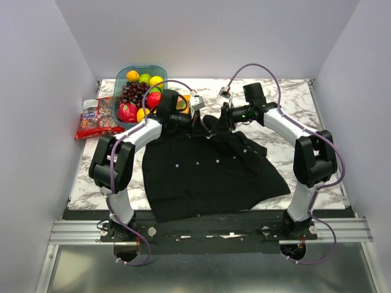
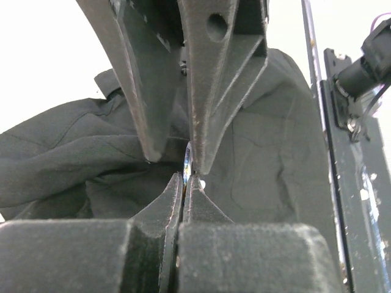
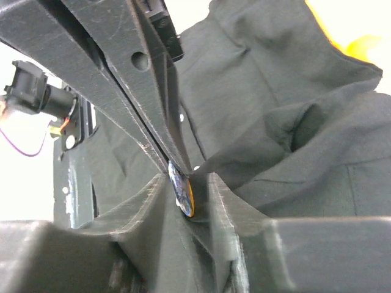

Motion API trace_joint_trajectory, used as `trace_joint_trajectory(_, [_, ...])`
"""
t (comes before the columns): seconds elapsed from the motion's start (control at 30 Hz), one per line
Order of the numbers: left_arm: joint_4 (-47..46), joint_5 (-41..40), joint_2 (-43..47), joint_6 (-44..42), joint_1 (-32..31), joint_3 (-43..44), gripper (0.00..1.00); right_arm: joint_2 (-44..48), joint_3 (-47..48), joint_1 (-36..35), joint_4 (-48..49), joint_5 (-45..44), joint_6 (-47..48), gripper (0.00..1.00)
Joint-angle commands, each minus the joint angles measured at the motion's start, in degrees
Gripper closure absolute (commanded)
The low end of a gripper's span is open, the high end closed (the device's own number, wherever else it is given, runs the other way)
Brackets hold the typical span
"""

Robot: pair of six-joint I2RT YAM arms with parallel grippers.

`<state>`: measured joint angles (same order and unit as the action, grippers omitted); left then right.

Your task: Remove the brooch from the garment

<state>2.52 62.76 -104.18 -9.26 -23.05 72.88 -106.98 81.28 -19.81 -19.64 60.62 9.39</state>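
At the left of the top view a red snack bag point(image 1: 95, 119) lies on the marble table point(image 1: 293, 97), with a clear tub point(image 1: 146, 66) of fruit just right of it, in the upper left. The black garment point(image 1: 208, 168) spreads over the middle of the frame, its upper edge bunched and raised where the two arms meet.

The left gripper point(image 2: 185, 178) comes in from the left with its jaws pressed together. In its wrist view a thin sliver of the brooch point(image 3: 182, 192) stands edge-on just above the closed tips. In the right wrist view those same fingers slant down from the upper left and pinch the disc's top edge.

The right gripper point(image 3: 186, 177) reaches in from the right with its jaws apart. One finger stands on each side of the brooch, which sits edge-on in the gap at lower centre. A fold of black cloth runs right up to the disc.
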Motion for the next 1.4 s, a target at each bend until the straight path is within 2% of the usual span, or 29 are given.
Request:
trace_joint_trajectory(0.0, [-10.1, 1.4, 0.2, 9.0, -0.2, -3.1, 1.0, 3.4, 0.6, 0.8, -2.9, -3.1, 2.5, 0.51])
trace_joint_trajectory(0.13, [-14.8, -2.1, 1.7, 14.3, -0.2, -5.2, 1.0, 4.5, -0.5, 0.9, -5.8, -4.0, 6.6, 0.47])
trace_joint_trajectory(0.17, [-16.6, -4.2, 2.0, 17.9, -0.2, -6.9, 1.0, 4.8, -0.9, 0.9, -5.8, -4.4, 6.7, 0.47])
trace_joint_trajectory(0.27, [-27.1, -8.5, 3.5, 28.3, -0.2, -11.3, 1.0, 5.5, -2.3, 0.8, -5.8, -8.2, 6.7, 0.46])
trace_joint_trajectory(0.37, [-36.9, -12.6, 4.2, 34.3, -0.6, -14.2, 1.0, 6.2, -4.0, 0.8, -5.7, -13.3, 6.2, 0.47])
trace_joint_trajectory(0.53, [-40.6, -13.9, 4.0, 38.8, -0.8, -15.6, 1.0, 7.4, -7.3, 0.9, -5.9, -12.5, 6.3, 0.53])
trace_joint_trajectory(0.63, [-43.7, -14.2, 3.5, 41.4, -0.8, -16.4, 1.0, 7.6, -8.9, 0.5, -5.9, -11.8, 6.1, 0.66])
trace_joint_trajectory(0.7, [-44.7, -14.0, 3.2, 41.9, -0.9, -16.5, 1.0, 7.9, -9.7, 0.0, -5.8, -11.7, 6.0, 0.7])
trace_joint_trajectory(0.83, [-44.5, -13.0, 3.0, 41.4, -0.9, -16.1, 1.0, 8.4, -9.4, -0.2, -5.5, -12.6, 5.6, 0.7])
trace_joint_trajectory(0.87, [-44.2, -12.8, 3.1, 40.5, -0.9, -15.9, 1.0, 8.5, -8.9, -0.3, -5.6, -13.3, 5.5, 0.69])
trace_joint_trajectory(1.0, [-41.5, -11.6, 3.5, 37.7, -0.9, -15.8, 1.0, 9.9, -6.5, 0.8, -5.6, -12.6, 5.9, 0.51])
trace_joint_trajectory(1.1, [-41.4, -10.7, 4.0, 37.0, -1.0, -16.4, 1.0, 9.5, -5.0, 0.9, -5.5, -9.4, 5.4, 0.46])
trace_joint_trajectory(1.27, [-41.5, -9.3, 4.2, 36.4, -1.4, -16.3, 1.0, 8.1, -4.9, 1.0, -4.4, -5.0, 3.1, 0.47])
trace_joint_trajectory(1.37, [-41.6, -8.4, 4.2, 36.2, -1.5, -16.3, 1.0, 7.8, -4.6, 1.0, -3.9, -5.9, 2.8, 0.49])
